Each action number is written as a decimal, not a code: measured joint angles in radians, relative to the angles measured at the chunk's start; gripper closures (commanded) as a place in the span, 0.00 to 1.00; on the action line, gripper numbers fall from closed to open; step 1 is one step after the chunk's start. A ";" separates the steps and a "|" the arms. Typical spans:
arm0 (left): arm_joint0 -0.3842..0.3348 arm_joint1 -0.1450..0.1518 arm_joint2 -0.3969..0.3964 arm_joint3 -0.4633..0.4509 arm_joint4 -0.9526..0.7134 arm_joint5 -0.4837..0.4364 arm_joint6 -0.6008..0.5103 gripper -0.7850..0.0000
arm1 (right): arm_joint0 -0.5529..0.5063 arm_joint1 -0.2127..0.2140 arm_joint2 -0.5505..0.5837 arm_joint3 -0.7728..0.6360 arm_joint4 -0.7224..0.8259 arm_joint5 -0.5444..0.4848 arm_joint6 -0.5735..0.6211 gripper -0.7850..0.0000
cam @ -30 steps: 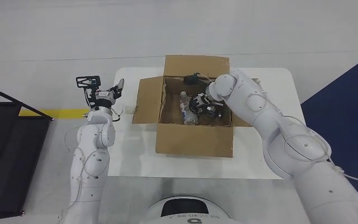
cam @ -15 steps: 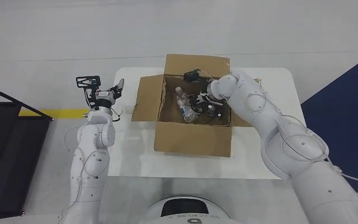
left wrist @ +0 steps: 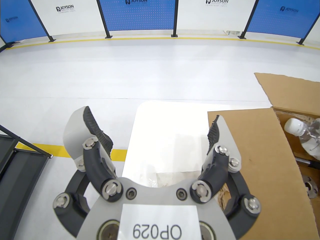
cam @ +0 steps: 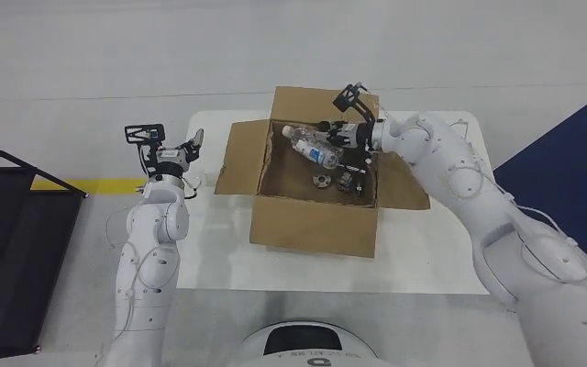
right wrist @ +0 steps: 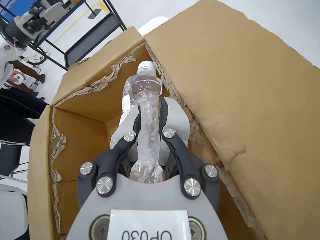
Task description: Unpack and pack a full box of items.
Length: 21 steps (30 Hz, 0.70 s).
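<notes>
The right gripper [right wrist: 149,111] pinches a clear, crinkled plastic bottle [cam: 307,144] with a white cap above the open cardboard box [cam: 316,229]. Its wrist view reveals torn corrugated edges; the top view, a round metal disc [cam: 322,180] on the box floor. The left gripper [left wrist: 152,126] gapes wide beside the box.

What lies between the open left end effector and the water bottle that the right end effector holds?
A bare strip of white table, then the outward-folded side flap of the cardboard box; the top view and left wrist view show it.
</notes>
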State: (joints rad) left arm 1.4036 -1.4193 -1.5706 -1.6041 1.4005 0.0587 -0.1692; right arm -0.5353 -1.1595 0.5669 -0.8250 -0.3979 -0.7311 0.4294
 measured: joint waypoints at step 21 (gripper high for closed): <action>0.000 0.000 0.000 0.000 0.000 0.000 0.000 0.00 | -0.261 0.155 0.247 -0.614 -0.040 0.568 0.448 1.00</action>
State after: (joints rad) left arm 1.4036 -1.4193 -1.5706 -1.6041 1.4005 0.0587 -0.1692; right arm -0.7962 -1.0046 0.8142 -1.4395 -0.4382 -0.1630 0.8770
